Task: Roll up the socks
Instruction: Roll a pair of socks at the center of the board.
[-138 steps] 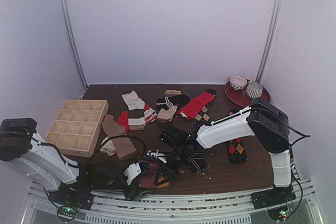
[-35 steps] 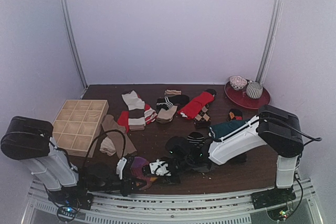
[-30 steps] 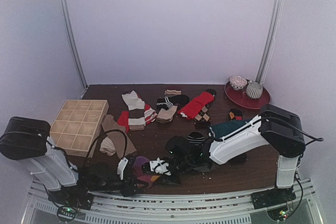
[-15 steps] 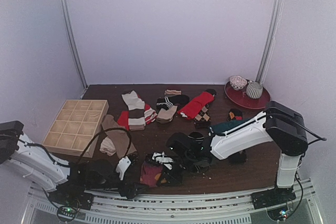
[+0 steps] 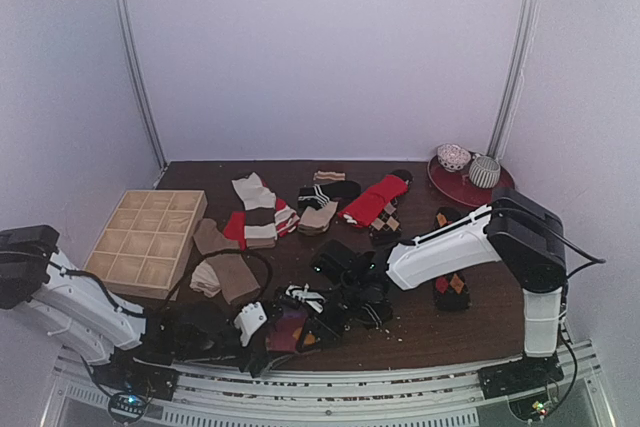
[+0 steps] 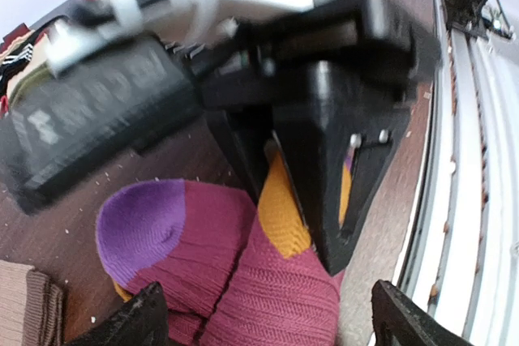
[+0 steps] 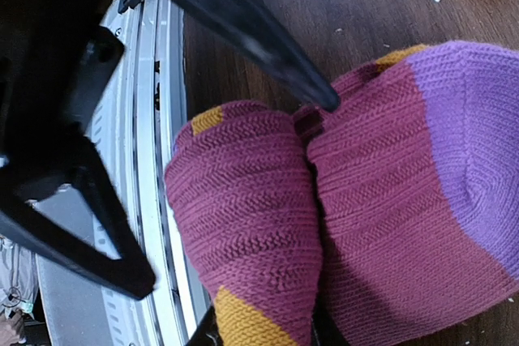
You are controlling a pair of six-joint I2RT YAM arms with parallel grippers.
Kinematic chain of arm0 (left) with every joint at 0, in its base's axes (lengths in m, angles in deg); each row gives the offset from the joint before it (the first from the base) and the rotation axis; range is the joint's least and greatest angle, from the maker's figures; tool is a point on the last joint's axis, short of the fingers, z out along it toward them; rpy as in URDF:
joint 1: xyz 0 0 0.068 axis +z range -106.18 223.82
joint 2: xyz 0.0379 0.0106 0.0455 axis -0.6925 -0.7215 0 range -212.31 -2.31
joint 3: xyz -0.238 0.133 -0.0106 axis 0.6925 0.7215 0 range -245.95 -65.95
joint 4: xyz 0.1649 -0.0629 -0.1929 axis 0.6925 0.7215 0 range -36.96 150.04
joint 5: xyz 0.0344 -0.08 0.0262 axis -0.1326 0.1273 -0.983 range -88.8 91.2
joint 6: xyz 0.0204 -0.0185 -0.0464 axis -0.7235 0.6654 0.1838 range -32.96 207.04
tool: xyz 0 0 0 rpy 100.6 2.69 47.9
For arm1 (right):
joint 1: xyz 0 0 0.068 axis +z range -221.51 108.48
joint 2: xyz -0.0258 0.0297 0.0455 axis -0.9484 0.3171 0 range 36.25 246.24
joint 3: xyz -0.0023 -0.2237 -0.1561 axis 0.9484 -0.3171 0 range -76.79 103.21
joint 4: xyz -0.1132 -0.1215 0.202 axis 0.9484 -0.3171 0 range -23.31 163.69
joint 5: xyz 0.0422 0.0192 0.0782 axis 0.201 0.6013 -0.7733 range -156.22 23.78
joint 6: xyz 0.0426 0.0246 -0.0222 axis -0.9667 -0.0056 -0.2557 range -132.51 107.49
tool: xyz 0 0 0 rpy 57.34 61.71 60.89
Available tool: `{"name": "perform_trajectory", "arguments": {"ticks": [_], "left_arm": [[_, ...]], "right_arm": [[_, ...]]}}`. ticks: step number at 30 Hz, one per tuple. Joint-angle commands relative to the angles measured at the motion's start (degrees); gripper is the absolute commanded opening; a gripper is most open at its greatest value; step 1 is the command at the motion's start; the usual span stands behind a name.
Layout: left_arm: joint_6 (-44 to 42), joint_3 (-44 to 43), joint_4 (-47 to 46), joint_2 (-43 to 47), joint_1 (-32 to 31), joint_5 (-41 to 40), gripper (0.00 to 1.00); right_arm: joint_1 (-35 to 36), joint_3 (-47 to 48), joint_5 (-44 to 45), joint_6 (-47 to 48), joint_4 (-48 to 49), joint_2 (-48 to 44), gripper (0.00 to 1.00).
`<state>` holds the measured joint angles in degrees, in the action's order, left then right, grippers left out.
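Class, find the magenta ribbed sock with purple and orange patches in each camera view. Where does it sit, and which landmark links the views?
Top external: the magenta ribbed sock with purple and orange patches lies at bottom centre.
Left wrist: lower centre.
Right wrist: centre to right, filling much of the picture.
Shared landmark: the pale metal rail beside the sock.

The right gripper (image 7: 261, 338) shows only as two dark finger slivers at the bottom edge, with a fold of the magenta socks (image 7: 268, 200) pinched between them. Directly ahead of the fingers, the fabric forms two ribbed lobes pressed side by side. The right-hand lobe carries a purple cap (image 7: 470, 135), and an orange patch (image 7: 243, 322) sits close to the fingers. The left gripper (image 7: 239, 196) stands ahead with jaws spread. One black finger (image 7: 243, 26) touches the crease between the lobes, and the other reaches out to the left over the white rail (image 7: 146, 135). The dark wooden table (image 7: 340, 6) lies beyond.
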<state>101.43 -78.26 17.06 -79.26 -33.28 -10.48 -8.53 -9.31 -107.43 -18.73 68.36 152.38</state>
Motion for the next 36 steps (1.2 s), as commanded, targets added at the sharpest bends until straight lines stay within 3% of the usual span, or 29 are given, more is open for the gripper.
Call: {"name": "perform_trajectory", "arguments": {"ticks": [1,7,13,15,17,19,20,23,26,30,36], "left_arm": [[-2.46,-1.39,-3.41,-4.60,-0.33,1.21,0.85],[-0.95,-1.60,-5.50,-8.10,-0.33,0.65,0.78],[-1.16,-2.89,-4.93,-9.56,-0.26,1.61,0.64],[-1.00,-3.33,-4.83,-10.02,-0.33,1.78,0.64],[-0.87,-3.51,-5.03,-10.03,-0.29,2.02,0.72],[-0.85,-3.13,-5.91,-9.75,-0.33,2.41,0.73],[-0.92,-3.00,-6.17,-9.64,-0.24,2.57,0.67],[-0.39,-3.02,-6.07,-10.04,-0.24,2.73,0.34],[0.40,-3.28,-5.53,-11.28,-0.08,3.19,0.29],[1.67,-3.75,-4.31,-12.32,0.02,3.86,0.00],[9.45,-1.67,-2.08,-13.28,2.87,5.49,0.00]], "right_arm": [[-0.18,-2.71,5.37,0.34,-11.23,5.48,0.16],[-0.30,-3.21,5.29,1.15,-11.46,5.38,0.17],[-0.27,-3.80,5.37,1.47,-11.31,5.56,0.16],[-0.26,-4.00,5.57,1.39,-11.12,5.79,0.16],[-0.29,-4.13,5.61,1.26,-10.90,5.92,0.16],[-0.30,-4.20,5.62,1.30,-10.85,5.99,0.17],[-0.25,-4.30,5.67,1.30,-10.85,5.95,0.16],[-0.28,-4.36,5.90,1.37,-10.76,5.87,0.16],[-0.24,-4.49,5.88,1.37,-10.55,6.14,0.17],[-0.27,-4.28,6.46,1.50,-10.29,6.38,0.20],[-0.60,-5.23,14.22,4.46,-5.69,0.53,0.39]]}}
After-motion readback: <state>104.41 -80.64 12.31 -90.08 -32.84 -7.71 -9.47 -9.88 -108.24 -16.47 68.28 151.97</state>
